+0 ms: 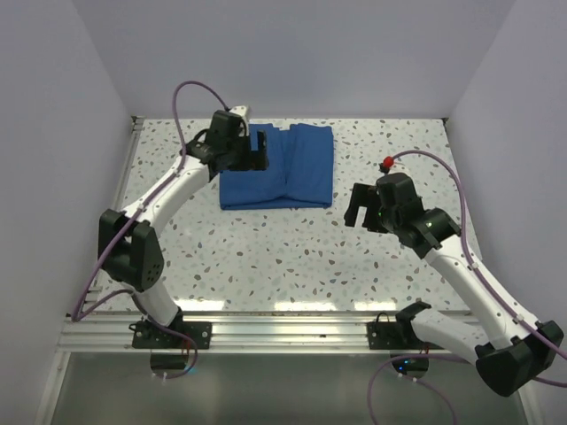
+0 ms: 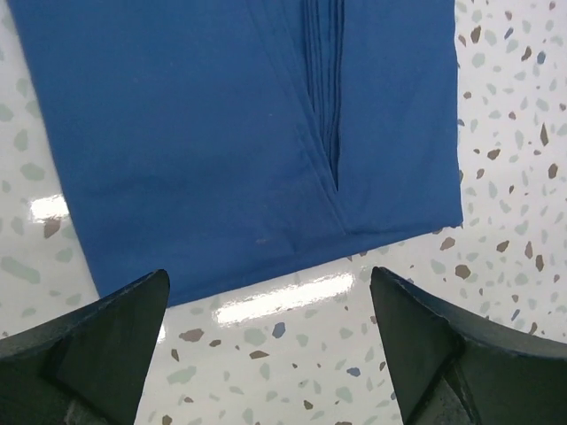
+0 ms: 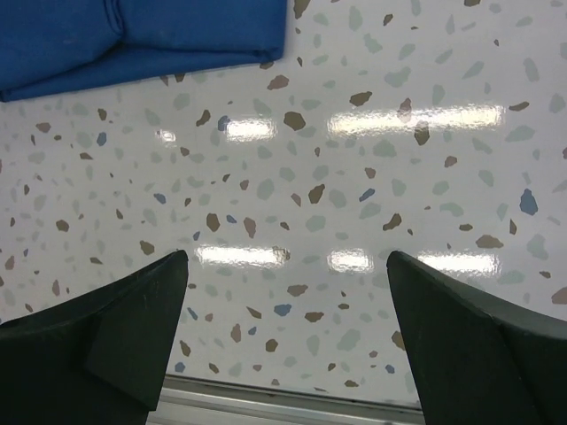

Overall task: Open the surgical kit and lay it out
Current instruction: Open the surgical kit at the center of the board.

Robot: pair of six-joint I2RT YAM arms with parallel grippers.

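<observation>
Cloth wrap (image 1: 277,166) lies folded into a rough rectangle on the speckled table (image 1: 266,257), in the upper middle of the overhead frame, still closed up.

From above I see both of my arms at once. My left gripper (image 1: 259,156) sits over the wrap's left part. My right gripper (image 1: 357,211) is off the wrap's lower right corner, over bare table and apart from the cloth. That view shows the folds only coarsely.

My left wrist camera shows them more closely. The blue wrap (image 2: 239,133) fills the upper part of the frame, with a long dark pleat of stacked layers running down from the top edge, right of centre. Its near edge slants across the middle of the frame. Below that edge is glossy table, and my left fingers (image 2: 106,345) stand wide apart in the two lower corners. Nothing is between them, and they are well clear of the surface.

My right wrist camera catches only a corner of the wrap (image 3: 133,35), in the upper left of its frame. The rest is speckled table with light glare, and a metal rail (image 3: 292,394) runs along the bottom edge, which the left wrist view does not show. My right fingers (image 3: 115,328) are spread wide in the same way, holding nothing, with open table between them.
</observation>
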